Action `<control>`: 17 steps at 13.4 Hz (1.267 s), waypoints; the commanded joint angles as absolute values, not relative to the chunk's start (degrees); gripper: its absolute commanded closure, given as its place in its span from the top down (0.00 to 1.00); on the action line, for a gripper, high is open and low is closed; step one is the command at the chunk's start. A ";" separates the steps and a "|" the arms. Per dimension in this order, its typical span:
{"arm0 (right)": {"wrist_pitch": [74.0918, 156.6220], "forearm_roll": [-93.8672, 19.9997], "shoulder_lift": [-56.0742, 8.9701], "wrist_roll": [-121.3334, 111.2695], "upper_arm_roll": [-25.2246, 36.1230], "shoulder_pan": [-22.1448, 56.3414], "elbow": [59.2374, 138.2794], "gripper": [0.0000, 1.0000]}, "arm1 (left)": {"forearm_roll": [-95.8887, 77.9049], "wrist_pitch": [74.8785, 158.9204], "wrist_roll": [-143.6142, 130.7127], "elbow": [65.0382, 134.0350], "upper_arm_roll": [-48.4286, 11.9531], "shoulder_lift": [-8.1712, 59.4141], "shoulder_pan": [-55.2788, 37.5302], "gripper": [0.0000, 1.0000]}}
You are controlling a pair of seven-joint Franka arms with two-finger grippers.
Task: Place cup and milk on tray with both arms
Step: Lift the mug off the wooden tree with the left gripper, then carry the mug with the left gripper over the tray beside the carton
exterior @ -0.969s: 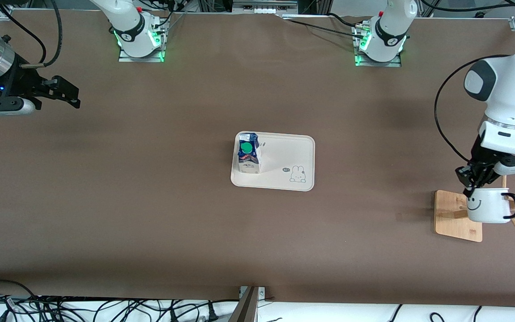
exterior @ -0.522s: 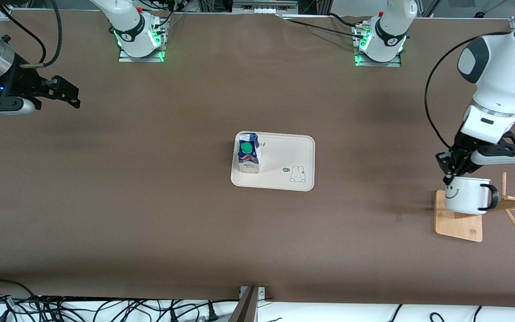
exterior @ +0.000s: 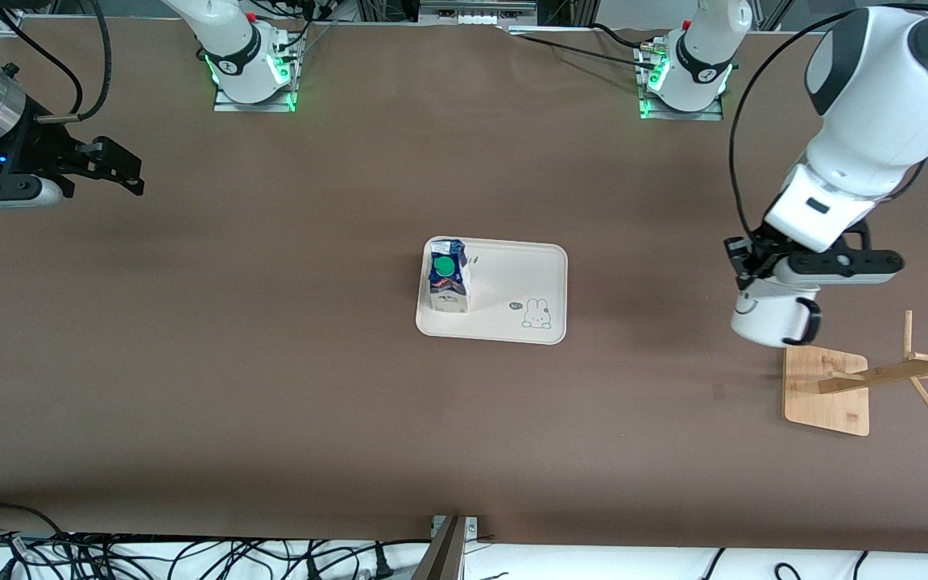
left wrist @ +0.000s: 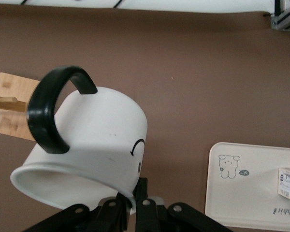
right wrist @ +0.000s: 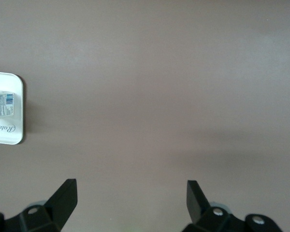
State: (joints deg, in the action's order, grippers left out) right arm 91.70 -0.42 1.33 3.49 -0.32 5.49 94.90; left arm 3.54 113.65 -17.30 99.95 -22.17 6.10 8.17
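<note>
The milk (exterior: 448, 275) already stands on the tray (exterior: 512, 326) at the middle of the worktop (exterior: 271, 387), so the cup (exterior: 764, 320) is the step in hand. The left claw (exterior: 746, 270) grips the cup by its rim, in the air over bare worktop beside the wooden rack (exterior: 826, 387) near the left arm's edge. Next it likely must carry the cup over the tray's free half and lower it upright. The right claw (exterior: 122, 169) waits, fingers spread, near the right arm's edge. The left wrist view shows the cup tilted with its handle (left wrist: 50, 113) uppermost; the front view shows that tilt too.
</note>
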 commanded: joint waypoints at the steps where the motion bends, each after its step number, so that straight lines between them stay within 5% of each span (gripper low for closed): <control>1: 90.79 -0.18 1.14 3.96 -0.35 5.36 94.04 1.00 | 2.11 107.85 -18.11 95.98 -23.90 9.23 4.85 0.00; 5: 90.79 -0.18 1.14 3.96 -0.35 5.36 94.04 1.00 | 2.20 106.26 -20.03 93.19 -23.91 14.66 -3.24 0.00; 9: 90.79 -0.18 1.14 3.87 -0.35 5.27 94.04 1.00 | 2.90 97.58 -33.00 78.52 -23.73 28.62 -10.79 0.00; 17: 90.79 -0.18 1.14 3.87 -0.26 5.10 94.04 1.00 | -0.62 98.52 -43.93 75.32 -23.47 42.70 -18.52 0.00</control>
State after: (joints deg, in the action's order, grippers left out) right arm 91.64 -0.42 1.27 3.50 -0.11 5.47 94.91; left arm 0.54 99.87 -41.46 78.84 -24.00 39.14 -15.26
